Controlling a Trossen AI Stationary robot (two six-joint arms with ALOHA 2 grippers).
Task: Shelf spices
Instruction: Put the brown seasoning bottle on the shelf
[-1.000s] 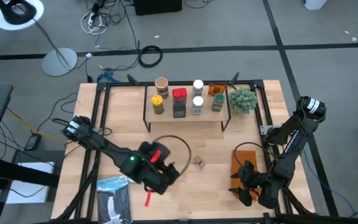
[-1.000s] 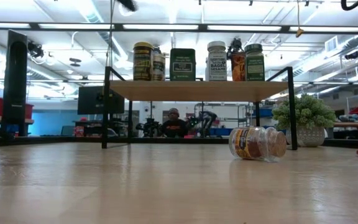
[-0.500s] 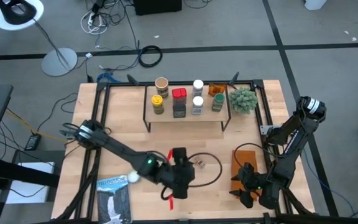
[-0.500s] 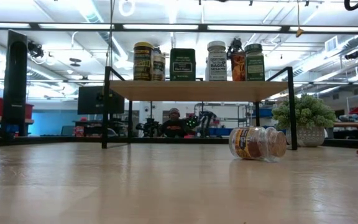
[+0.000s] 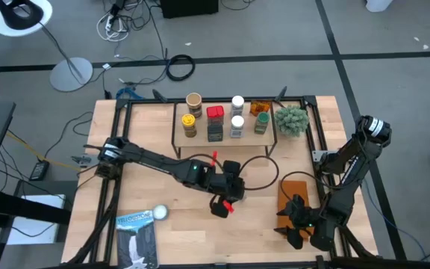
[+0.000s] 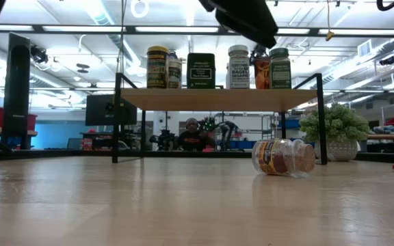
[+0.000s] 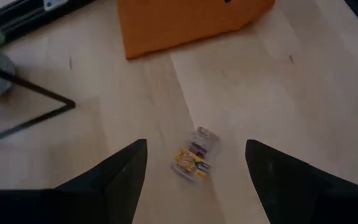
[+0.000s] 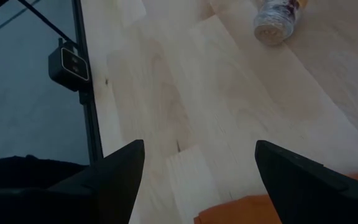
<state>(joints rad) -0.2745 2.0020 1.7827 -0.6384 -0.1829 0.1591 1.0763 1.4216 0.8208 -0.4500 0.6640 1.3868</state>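
One spice jar (image 7: 194, 156) lies on its side on the tabletop, seen also in the low view (image 6: 284, 157), in front of the shelf's right legs. My left gripper (image 7: 194, 186) hovers above it, open, slanting down, with a finger on either side and apart from it. In the high view my left gripper (image 5: 226, 200) covers the jar. Several other spices (image 5: 215, 119) stand upright on the shelf's board (image 6: 217, 100). My right gripper (image 8: 197, 180) waits open near the table's front right, touching nothing.
An orange cloth (image 5: 298, 191) lies flat right of the lying jar, by my right gripper (image 5: 297, 224). A small potted plant (image 5: 292, 119) stands at the shelf's right end. A blue-and-white booklet (image 5: 136, 237) lies at the front left, a small white round thing (image 5: 159, 213) beside it.
My left gripper has swung from the front left toward the table's right edge, sinking a little and rolling about its own axis, and now stands over the lying jar. The jar has kept its place.
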